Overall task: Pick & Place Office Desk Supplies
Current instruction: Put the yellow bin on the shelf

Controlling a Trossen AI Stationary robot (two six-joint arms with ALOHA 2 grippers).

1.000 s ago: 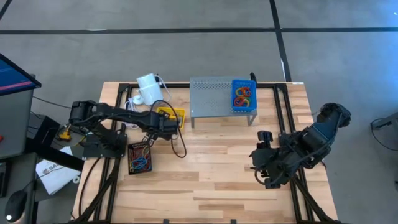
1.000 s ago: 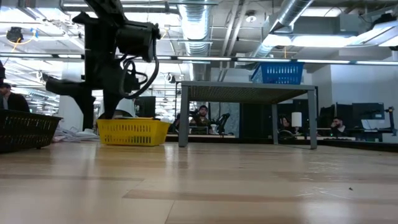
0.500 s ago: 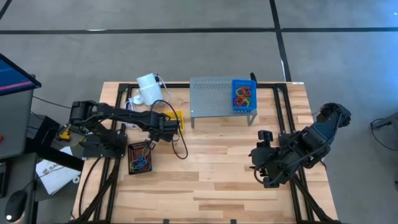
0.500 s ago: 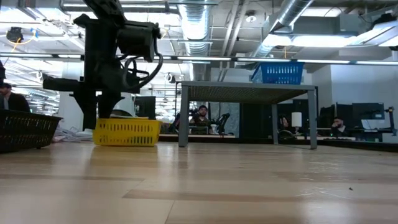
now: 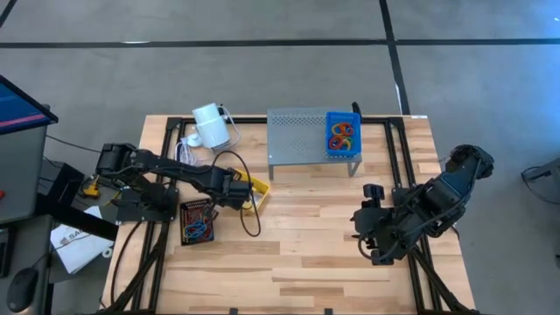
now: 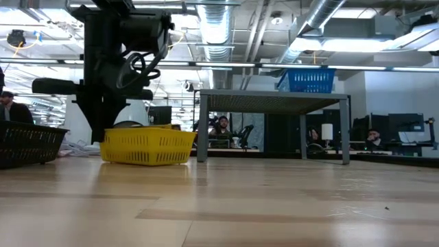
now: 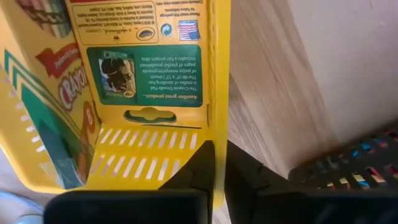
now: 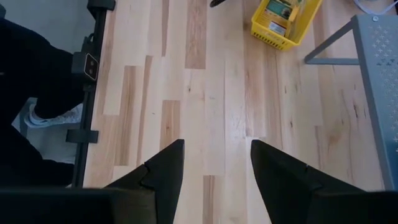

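Note:
A yellow basket [image 5: 256, 191] with crayon boxes [image 7: 143, 68] in it stands left of the table's middle, its bottom on the wood [image 6: 147, 146]. My left gripper [image 7: 219, 149] is shut on the basket's wall, coming down from above. A black basket [image 5: 197, 221] with rubber bands stands near the left edge. A blue basket [image 5: 341, 134] of rubber bands sits on top of the grey shelf [image 5: 297, 136]. High over the right side, my right gripper [image 8: 217, 143] hangs open with nothing between its fingers. My left gripper pinches the yellow basket's slotted side wall at its rim [image 7: 221, 127], one finger inside the basket and one outside. The fingers point steeply down at the wall on the basket's left side. The basket stays upright with its bottom on the table.
A white cylinder [image 5: 210, 125] with a coiled cord lies at the far left. The grey shelf stands on legs [image 6: 203, 130] at the far middle. Bare wood [image 5: 306, 236] spreads across the middle and near part. People sit in the room behind the table.
My left gripper has gone toward the table's near edge, and the yellow basket has slid along the table with it, away from the shelf, turning a little about as it went. My right arm has kept still.

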